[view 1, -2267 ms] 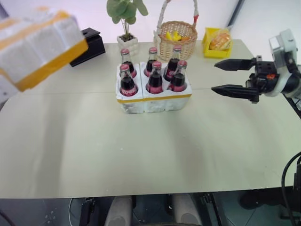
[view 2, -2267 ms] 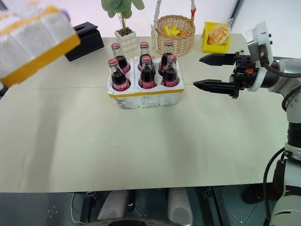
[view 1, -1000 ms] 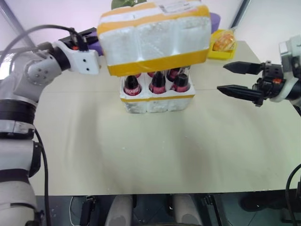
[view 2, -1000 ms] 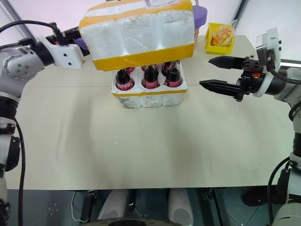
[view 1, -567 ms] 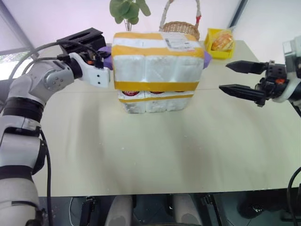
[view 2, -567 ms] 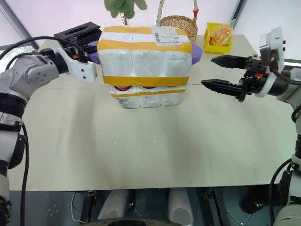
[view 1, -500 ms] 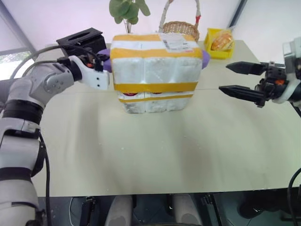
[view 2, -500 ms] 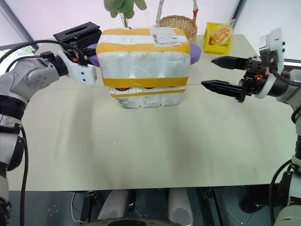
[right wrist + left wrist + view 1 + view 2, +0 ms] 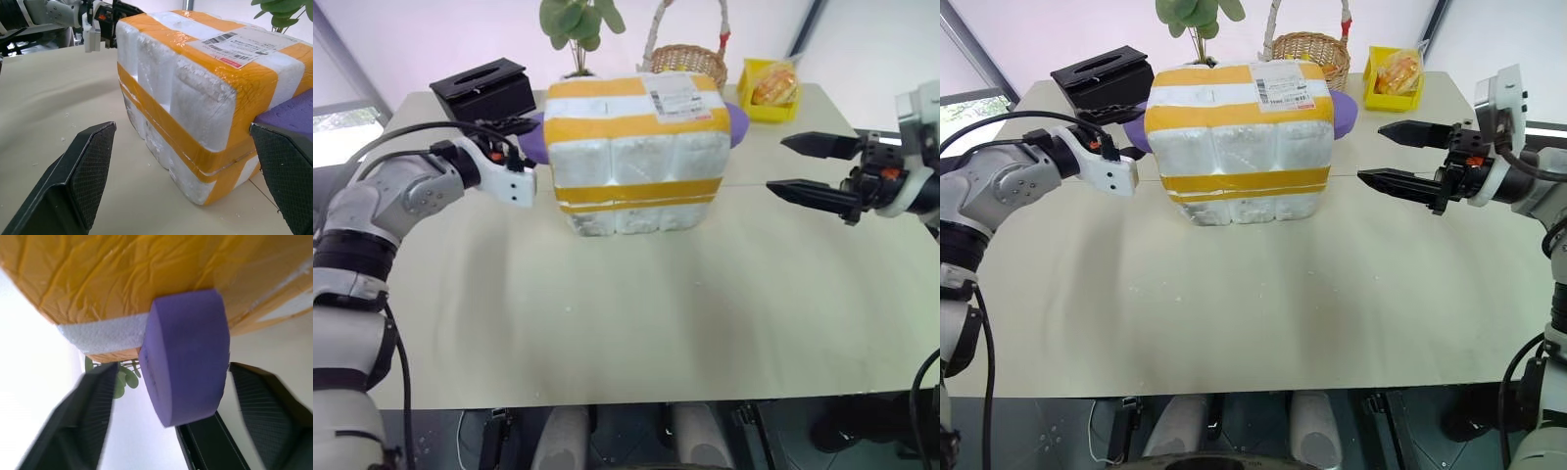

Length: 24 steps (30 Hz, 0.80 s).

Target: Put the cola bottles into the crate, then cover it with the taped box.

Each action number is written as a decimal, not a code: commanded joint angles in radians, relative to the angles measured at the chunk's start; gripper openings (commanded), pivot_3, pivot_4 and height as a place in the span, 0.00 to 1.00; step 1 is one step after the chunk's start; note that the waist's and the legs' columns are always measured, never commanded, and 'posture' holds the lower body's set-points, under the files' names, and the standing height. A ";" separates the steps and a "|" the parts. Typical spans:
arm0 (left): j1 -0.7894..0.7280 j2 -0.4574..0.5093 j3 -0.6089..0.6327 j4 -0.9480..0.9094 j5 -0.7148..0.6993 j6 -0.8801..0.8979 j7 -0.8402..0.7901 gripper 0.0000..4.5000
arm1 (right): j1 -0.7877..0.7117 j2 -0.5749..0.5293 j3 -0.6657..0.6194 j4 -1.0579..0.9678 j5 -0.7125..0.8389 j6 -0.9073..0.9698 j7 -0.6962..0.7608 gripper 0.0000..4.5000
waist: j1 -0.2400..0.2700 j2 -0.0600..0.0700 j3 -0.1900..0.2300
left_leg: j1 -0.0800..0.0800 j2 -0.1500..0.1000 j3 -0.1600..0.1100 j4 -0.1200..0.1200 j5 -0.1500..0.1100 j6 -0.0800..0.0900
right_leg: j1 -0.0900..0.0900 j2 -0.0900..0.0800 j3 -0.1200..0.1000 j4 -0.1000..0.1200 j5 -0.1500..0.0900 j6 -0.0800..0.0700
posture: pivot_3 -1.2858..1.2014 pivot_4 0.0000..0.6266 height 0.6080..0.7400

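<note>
taped box (image 9: 634, 147): sits over crate (image 9: 622, 217) | left gripper (image 9: 166, 377): wide around its purple knob (image 9: 186, 352) | right gripper (image 9: 795, 166): wide, empty, right of box

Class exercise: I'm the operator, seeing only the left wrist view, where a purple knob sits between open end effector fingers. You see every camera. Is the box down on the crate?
Observer: Yes, the box sits over the crate, whose lower part shows beneath.
Operator: Where is the right end effector?
Observer: The right end effector is open, off the box's right side, apart from it.
Operator: Is there a second handle?
Observer: Yes, a purple knob on that right end.
</note>
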 commanded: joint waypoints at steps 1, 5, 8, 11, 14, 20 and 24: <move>0.054 0.057 0.067 -0.090 -0.077 -0.020 -0.037 0.88 | -0.028 -0.006 -0.009 0.003 0.001 -0.021 0.010 1.00 | 0.000 0.000 0.000 | 0.000 0.000 0.000 0.000 0.000 0.000 | 0.000 0.000 0.000 0.000 0.000 0.000 | 0.52 0.24 1.00; 0.196 0.153 0.144 -0.222 -0.129 -0.033 -0.058 0.88 | -0.027 -0.009 0.001 0.024 -0.009 -0.032 0.021 1.00 | 0.000 0.000 0.000 | 0.000 0.000 0.000 0.000 0.000 0.000 | 0.000 0.000 0.000 0.000 0.000 0.000 | 0.52 0.24 1.00; 0.307 0.216 0.220 -0.302 -0.181 -0.021 -0.072 0.88 | -0.024 -0.011 0.005 0.035 -0.017 -0.039 0.029 1.00 | -0.001 0.000 0.000 | 0.000 0.000 0.000 0.000 0.000 0.000 | 0.000 0.000 0.000 0.000 0.000 0.000 | 0.52 0.24 1.00; 0.560 0.255 0.370 -0.444 -0.616 0.194 -0.295 0.88 | -0.011 -0.024 0.014 0.063 -0.039 -0.056 0.050 1.00 | 0.000 0.000 0.000 | 0.000 0.000 0.000 0.000 0.000 0.000 | 0.000 0.000 0.000 0.000 0.000 -0.001 | 0.52 0.24 1.00; 0.776 0.256 0.574 -0.657 -1.154 0.700 -0.525 0.88 | 0.003 -0.039 0.030 0.100 -0.064 -0.079 0.083 1.00 | -0.003 0.001 0.000 | 0.001 0.001 0.002 -0.001 0.000 0.000 | 0.000 -0.001 0.002 0.000 0.000 -0.001 | 0.52 0.24 1.00; 0.794 0.276 0.822 -0.796 -1.674 1.296 -0.579 0.88 | -0.032 -0.031 0.065 0.190 -0.113 -0.123 0.118 1.00 | 0.003 0.001 0.000 | 0.001 0.002 0.002 0.001 0.000 0.000 | 0.001 0.000 0.001 0.000 -0.003 -0.004 | 0.52 0.24 1.00; 0.780 0.294 0.874 -0.817 -1.774 1.460 -0.654 0.88 | -0.066 -0.008 0.086 0.242 -0.135 -0.141 0.118 1.00 | -0.005 0.001 0.001 | 0.002 0.002 0.003 0.000 0.000 0.000 | 0.001 0.000 0.001 -0.001 -0.003 -0.005 | 0.52 0.24 1.00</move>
